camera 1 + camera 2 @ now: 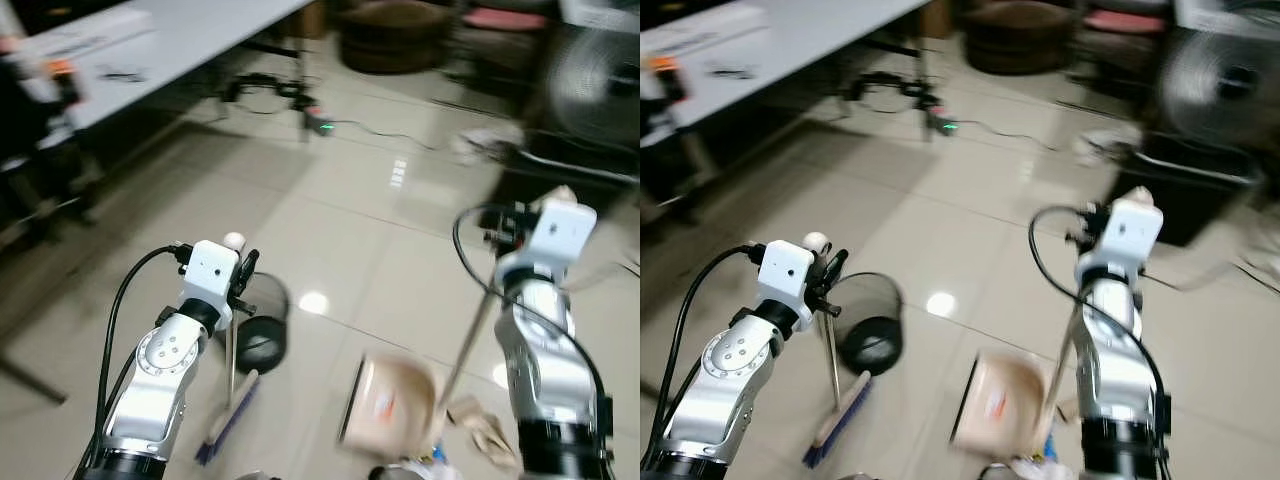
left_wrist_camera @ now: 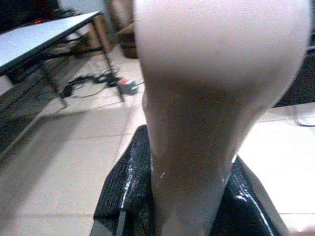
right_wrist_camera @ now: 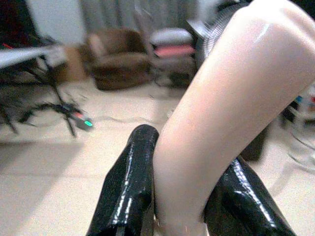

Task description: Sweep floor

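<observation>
Broom [image 1: 230, 400] gripped by left claw [image 1: 243, 275] | dustpan [image 1: 392, 402] gripped by right claw [image 1: 505, 232]

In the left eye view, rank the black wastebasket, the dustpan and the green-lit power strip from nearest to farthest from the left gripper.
1. Black wastebasket: on the floor just right of the left gripper, which holds the broom handle.
2. Dustpan: further right, beside the right arm.
3. Green-lit power strip: far ahead, near the table legs.
</observation>
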`<state>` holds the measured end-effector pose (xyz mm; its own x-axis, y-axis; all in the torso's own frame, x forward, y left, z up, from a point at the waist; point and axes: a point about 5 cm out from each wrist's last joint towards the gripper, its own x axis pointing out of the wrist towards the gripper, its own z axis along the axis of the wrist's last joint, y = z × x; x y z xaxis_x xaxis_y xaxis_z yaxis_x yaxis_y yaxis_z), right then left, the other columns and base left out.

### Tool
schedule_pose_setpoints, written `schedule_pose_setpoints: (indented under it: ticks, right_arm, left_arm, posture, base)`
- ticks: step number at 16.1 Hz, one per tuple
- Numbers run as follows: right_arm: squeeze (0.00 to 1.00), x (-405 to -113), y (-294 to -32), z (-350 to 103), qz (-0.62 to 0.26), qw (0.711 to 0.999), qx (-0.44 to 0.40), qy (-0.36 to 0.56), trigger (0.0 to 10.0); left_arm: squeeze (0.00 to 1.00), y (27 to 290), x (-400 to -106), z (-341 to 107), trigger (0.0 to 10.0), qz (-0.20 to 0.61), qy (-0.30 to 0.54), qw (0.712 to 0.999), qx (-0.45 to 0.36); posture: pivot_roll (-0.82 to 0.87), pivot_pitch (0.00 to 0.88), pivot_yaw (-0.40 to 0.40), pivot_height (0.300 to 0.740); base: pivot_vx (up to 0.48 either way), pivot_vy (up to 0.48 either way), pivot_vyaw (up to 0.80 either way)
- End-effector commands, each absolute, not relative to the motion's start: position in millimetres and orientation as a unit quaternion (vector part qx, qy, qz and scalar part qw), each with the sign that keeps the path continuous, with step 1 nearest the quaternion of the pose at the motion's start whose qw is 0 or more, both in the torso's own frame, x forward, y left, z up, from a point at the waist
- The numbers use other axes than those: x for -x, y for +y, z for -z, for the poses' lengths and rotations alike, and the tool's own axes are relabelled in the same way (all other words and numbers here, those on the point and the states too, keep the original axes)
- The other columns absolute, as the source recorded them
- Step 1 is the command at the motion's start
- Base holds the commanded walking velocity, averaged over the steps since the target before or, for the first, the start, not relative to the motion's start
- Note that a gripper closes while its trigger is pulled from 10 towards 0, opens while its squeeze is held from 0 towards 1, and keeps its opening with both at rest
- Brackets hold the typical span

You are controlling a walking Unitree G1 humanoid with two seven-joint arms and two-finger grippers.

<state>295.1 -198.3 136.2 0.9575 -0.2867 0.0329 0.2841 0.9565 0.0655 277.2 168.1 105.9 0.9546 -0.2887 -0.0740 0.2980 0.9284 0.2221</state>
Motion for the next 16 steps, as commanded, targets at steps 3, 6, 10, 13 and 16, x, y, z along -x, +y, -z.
schedule_pose_setpoints:
  ticks: [3,6,10,13,16]
  right_arm:
    - [0.00,-287.7,-197.2,-153.6,0.167,0.984,-0.006,-0.063,10.0]
    - [0.00,-286.1,-198.9,-154.4,0.174,0.983,-0.002,-0.063,10.0]
    - [0.00,-287.7,-197.4,-159.9,0.177,0.982,-0.012,-0.072,10.0]
    - [0.00,-288.6,-196.0,-160.9,0.175,0.982,-0.016,-0.071,10.0]
    - [0.00,-289.1,-194.9,-161.5,0.171,0.982,-0.020,-0.071,10.0]
  left_arm:
    - [0.00,172.5,-278.9,-110.6,10.0,0.137,0.002,0.983,-0.123]
    - [0.00,172.0,-279.9,-112.9,10.0,0.137,-0.006,0.983,-0.119]
    - [0.00,173.2,-277.7,-112.3,10.0,0.134,-0.009,0.984,-0.118]
    - [0.00,171.5,-277.7,-112.3,10.0,0.135,-0.010,0.984,-0.118]
    - [0.00,170.8,-277.7,-112.1,10.0,0.136,-0.010,0.984,-0.117]
  posture:
    - [-0.05,0.045,0.039,0.740]
    - [-0.06,0.047,0.042,0.740]
    - [-0.06,0.049,0.030,0.740]
    - [-0.06,0.050,0.029,0.740]
    - [-0.06,0.050,0.027,0.740]
  base:
    - [0.000,0.000,-0.80]
    - [0.000,0.000,-0.80]
    - [0.000,-0.337,-0.80]
    - [0.000,-0.393,-0.80]
    - [0.000,-0.396,-0.80]
